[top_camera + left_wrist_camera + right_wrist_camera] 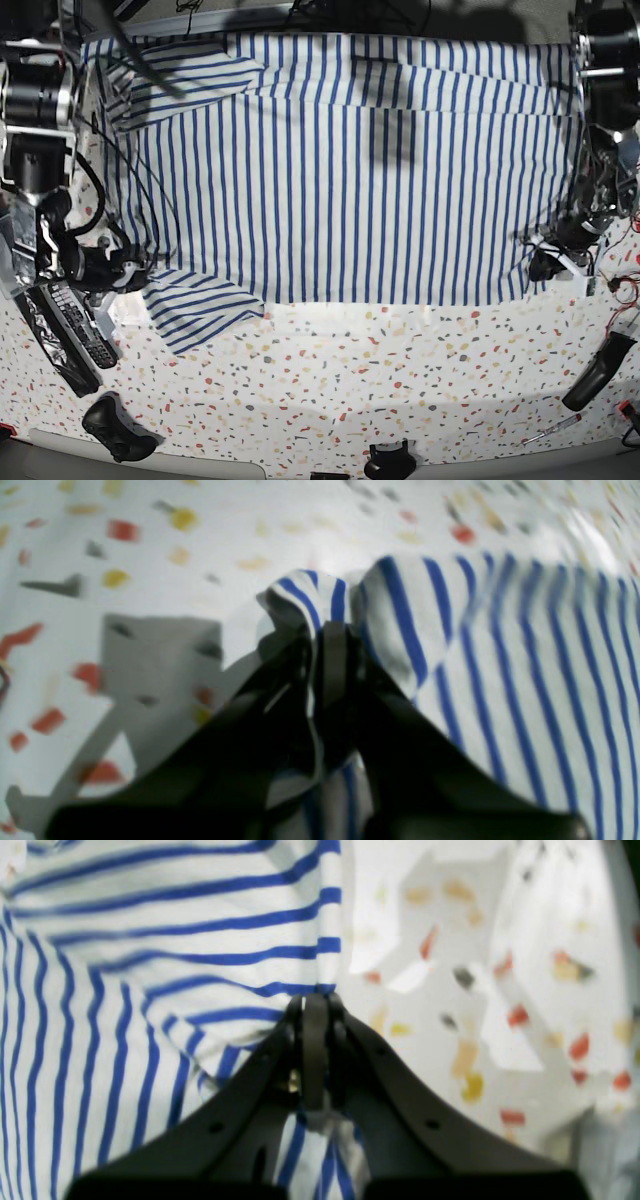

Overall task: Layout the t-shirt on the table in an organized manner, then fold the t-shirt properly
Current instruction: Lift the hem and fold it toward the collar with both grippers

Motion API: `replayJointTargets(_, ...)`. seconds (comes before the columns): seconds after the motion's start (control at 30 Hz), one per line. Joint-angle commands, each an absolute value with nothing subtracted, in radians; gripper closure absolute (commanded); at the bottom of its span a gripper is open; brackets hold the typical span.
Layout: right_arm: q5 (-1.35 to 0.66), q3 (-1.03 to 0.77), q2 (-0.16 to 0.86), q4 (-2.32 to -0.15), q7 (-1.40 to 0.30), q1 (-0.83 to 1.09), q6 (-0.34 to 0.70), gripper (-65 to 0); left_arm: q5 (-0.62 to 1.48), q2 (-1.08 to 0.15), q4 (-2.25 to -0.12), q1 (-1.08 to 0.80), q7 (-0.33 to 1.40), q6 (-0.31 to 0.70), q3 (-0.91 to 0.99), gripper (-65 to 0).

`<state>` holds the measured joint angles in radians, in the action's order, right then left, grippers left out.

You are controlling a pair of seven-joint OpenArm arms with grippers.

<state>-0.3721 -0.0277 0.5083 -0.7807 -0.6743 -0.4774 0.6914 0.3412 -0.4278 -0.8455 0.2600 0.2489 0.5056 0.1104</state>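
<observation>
The soft, light white cloth t-shirt with thin blue stripes [340,170] lay spread across the white speckled terrazzo table [400,370], looking limp enough to need edge grips, each of 2 grippers, left [332,630] and right [315,1002], clamped on its hem.

Tool [315,1010] clamped on t-shirt [150,965] hem

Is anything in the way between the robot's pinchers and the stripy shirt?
No. Both end effectors already pinch the white, blue-striped cloth t-shirt: the left end effector at one edge, the right end effector at the opposite edge. Nothing sits between them.
</observation>
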Motion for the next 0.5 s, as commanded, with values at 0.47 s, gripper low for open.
replayJointTargets(0.47, -0.704, -0.354, 0.592, -1.375, -0.760, -0.039, 0.698, 0.0, 0.440, -0.441, -1.398, -0.047, 0.390, 0.472, 0.342, 0.0)
